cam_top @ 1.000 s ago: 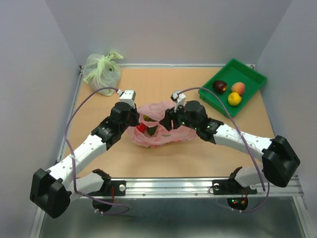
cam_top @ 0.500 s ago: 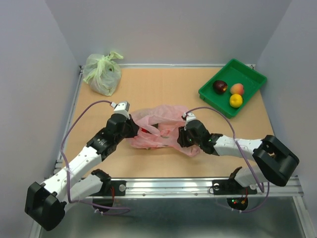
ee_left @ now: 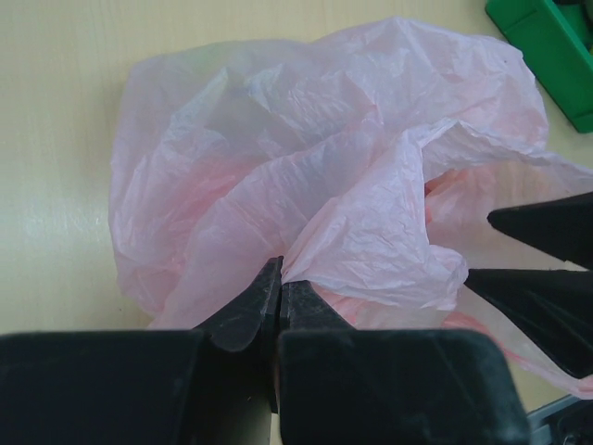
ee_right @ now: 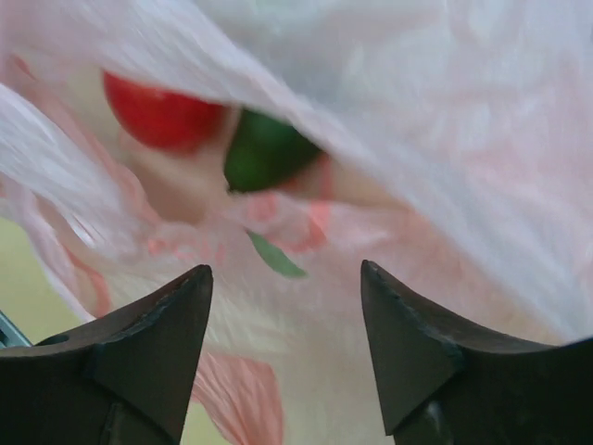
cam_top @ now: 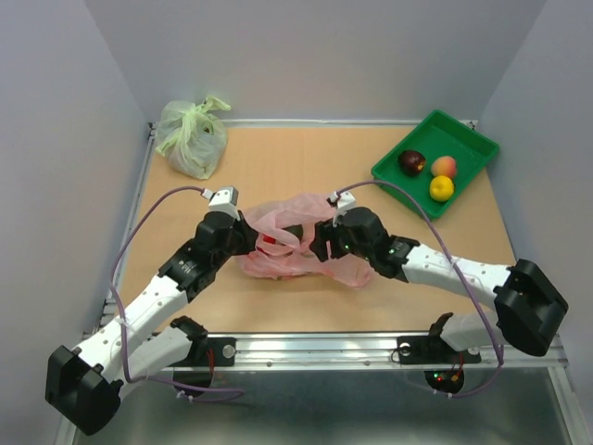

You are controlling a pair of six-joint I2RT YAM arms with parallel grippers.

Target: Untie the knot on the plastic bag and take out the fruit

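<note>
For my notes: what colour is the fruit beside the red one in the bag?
The fruit is green, clearest from the right wrist.

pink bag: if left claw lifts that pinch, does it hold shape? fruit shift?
Probably floppy: the plastic bag is thin crinkled film, bunched where the left claw pinches it, so it should drape, not lift rigidly. The red fruit and green fruit look loose and round inside; they'd likely roll to the low side.

plastic bag (cam_top: 298, 209): centre | tray (cam_top: 435, 119): far right, fruit (cam_top: 444, 167) in it

No legible text or labels.
</note>
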